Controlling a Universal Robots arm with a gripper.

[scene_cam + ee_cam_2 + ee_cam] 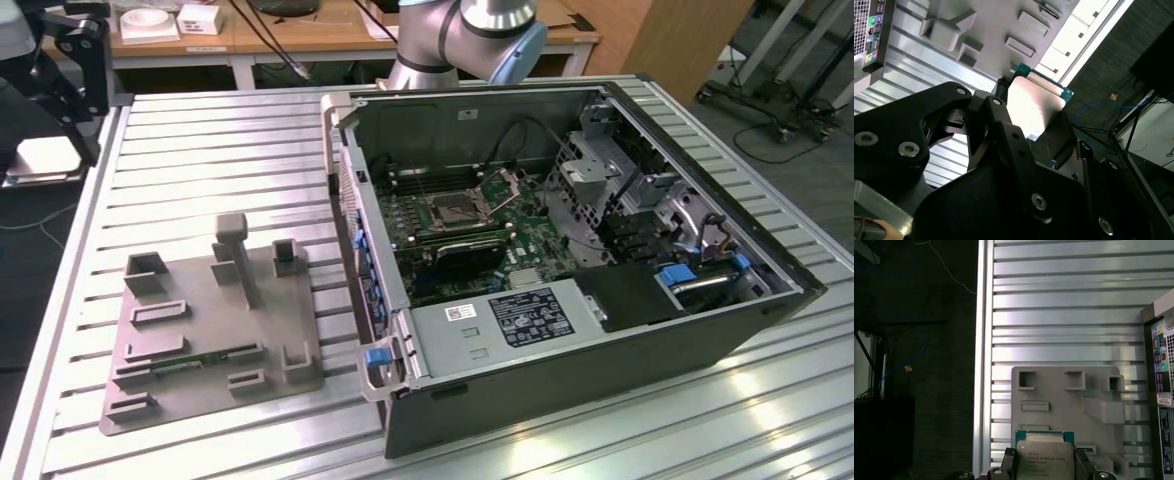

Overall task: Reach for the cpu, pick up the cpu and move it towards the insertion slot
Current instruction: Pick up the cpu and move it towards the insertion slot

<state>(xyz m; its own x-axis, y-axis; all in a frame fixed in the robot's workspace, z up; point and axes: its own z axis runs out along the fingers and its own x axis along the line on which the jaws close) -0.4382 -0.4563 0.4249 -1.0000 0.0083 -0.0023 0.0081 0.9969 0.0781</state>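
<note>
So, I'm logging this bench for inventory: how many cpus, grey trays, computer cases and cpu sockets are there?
cpu: 1
grey tray: 1
computer case: 1
insertion slot: 1
Total: 4

Exterior view up on my screen: the arm (470, 30) is smooth silver-grey tubing, with a rounded pale blue cap (518, 45) over the joint. Switching to the second wrist view, I've got the gripper (1036, 120), matte black all over, built of chunky angular links hinged one on another and dotted with round silvery screws (908, 148), each with a socket head. And in the first wrist view, I can see its black fingertips (1008, 462) carry small bright screws of the same kind.
</note>
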